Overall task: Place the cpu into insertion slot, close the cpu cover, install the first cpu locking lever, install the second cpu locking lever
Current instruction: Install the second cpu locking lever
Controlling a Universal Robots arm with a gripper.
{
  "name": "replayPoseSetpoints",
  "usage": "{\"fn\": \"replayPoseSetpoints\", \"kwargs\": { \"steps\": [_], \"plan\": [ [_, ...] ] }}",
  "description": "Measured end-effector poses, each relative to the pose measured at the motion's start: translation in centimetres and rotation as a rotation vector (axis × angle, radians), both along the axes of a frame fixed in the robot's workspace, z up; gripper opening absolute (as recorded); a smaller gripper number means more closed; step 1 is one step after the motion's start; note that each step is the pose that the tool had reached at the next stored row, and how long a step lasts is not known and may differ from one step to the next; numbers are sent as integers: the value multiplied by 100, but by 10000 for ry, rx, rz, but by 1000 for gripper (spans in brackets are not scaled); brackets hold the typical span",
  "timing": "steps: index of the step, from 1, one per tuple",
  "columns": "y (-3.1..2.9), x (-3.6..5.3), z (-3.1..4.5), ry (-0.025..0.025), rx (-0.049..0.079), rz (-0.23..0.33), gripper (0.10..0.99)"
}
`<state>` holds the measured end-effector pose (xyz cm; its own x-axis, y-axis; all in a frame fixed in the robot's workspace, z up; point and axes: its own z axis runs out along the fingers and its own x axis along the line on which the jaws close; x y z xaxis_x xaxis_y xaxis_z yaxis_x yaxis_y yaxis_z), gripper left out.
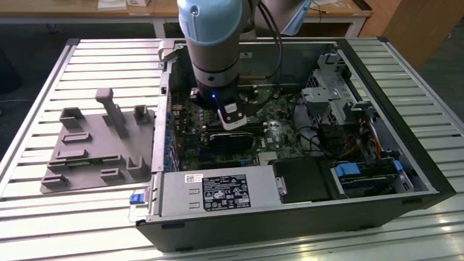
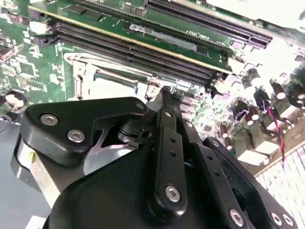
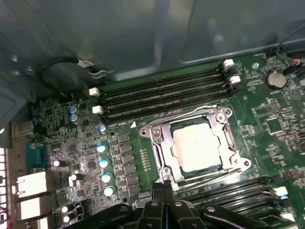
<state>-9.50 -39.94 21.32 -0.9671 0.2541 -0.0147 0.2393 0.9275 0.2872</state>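
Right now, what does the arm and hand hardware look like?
The arm is pale blue-grey tube with a dark band and a small blue light at the wrist, then a white-and-black end piece. The hand is matte black plastic, with linked bars held by silver screws.

The cpu (image 3: 196, 149) sat in the insertion slot (image 3: 162, 160) (cpu cover (image 3: 228, 141) framing it), between memory slots (image 3: 162, 98).
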Motion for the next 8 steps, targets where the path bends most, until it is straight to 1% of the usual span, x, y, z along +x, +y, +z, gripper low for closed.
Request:
{"fn": "replayPoseSetpoints", "kwargs": {
  "steps": [1, 2, 3, 4, 8],
  "plan": [
    [0, 1, 14, 1, -35, 0, 102],
    [1, 6, 23, -2, -124, -4, 102],
    [1, 14, 31, 1, -240, -13, 102],
    [0, 28, 32, 2, -314, -20, 102],
    [0, 144, 33, 7, -323, -23, 102]
  ]
}}
